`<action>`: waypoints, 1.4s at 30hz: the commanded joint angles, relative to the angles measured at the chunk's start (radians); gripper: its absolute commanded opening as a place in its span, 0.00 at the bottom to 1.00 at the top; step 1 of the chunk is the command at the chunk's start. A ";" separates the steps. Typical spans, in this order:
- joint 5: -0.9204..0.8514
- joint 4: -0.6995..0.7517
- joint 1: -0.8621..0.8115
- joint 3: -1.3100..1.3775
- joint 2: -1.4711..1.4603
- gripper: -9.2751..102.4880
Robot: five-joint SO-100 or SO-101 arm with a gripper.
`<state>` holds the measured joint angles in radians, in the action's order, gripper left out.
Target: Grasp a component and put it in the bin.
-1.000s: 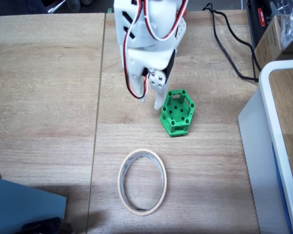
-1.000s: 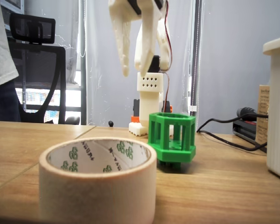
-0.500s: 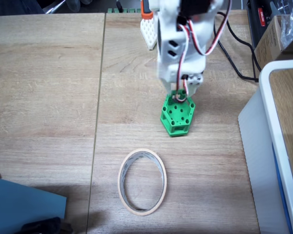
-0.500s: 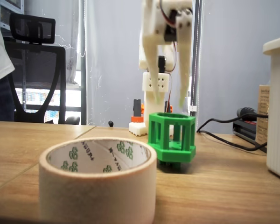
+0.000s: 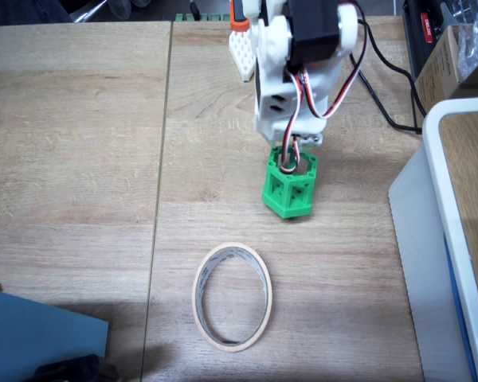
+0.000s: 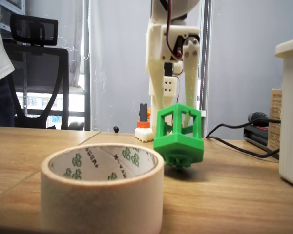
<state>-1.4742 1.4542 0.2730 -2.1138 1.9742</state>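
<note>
Wooden table (image 5: 80, 159) carries a beige tape ring (image 5: 232, 296), the bin, which has nothing inside. Behind it, the gripper (image 6: 178, 109) has its fingers reaching into the top of the green block (image 6: 178, 135), which is tilted and seems just lifted. The grasp looks unfinished; carrying to the ring and releasing is left.

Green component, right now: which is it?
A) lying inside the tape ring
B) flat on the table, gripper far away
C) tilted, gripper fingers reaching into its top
C: in both fixed views the green component leans askew, gripper fingers in its top, apart from the tape ring.
</note>
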 commanded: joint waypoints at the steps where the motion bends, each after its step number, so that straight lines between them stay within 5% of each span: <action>1: -0.009 0.000 -0.008 0.144 0.000 0.23; 42: -0.012 -0.002 -0.189 0.206 -0.150 0.23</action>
<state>-1.4742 1.4496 0.0859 -1.9620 1.8147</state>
